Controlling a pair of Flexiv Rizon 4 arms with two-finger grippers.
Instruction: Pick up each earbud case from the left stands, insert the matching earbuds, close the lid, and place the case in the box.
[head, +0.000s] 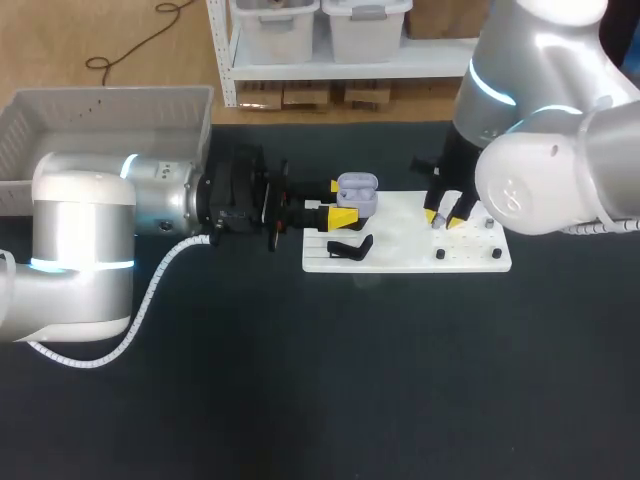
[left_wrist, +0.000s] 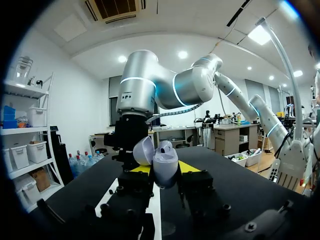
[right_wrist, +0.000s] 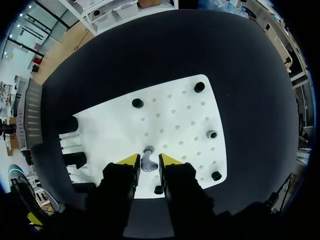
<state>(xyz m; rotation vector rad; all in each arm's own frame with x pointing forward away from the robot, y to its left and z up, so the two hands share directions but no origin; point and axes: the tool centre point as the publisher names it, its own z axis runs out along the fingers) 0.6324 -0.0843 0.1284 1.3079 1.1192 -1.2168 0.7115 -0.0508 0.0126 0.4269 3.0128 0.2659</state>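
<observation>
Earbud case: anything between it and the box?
Nothing loose is visible. The earbud case, lid open, is held in the left gripper over the white board's left end. The box sits further left, and only the left arm's own wrist lies between them.

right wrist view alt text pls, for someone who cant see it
The right gripper holds a small pale grey earbud just above a white perforated plastic board. Round black pegs dot the board, which lies on a black table; black stands line one end.
</observation>
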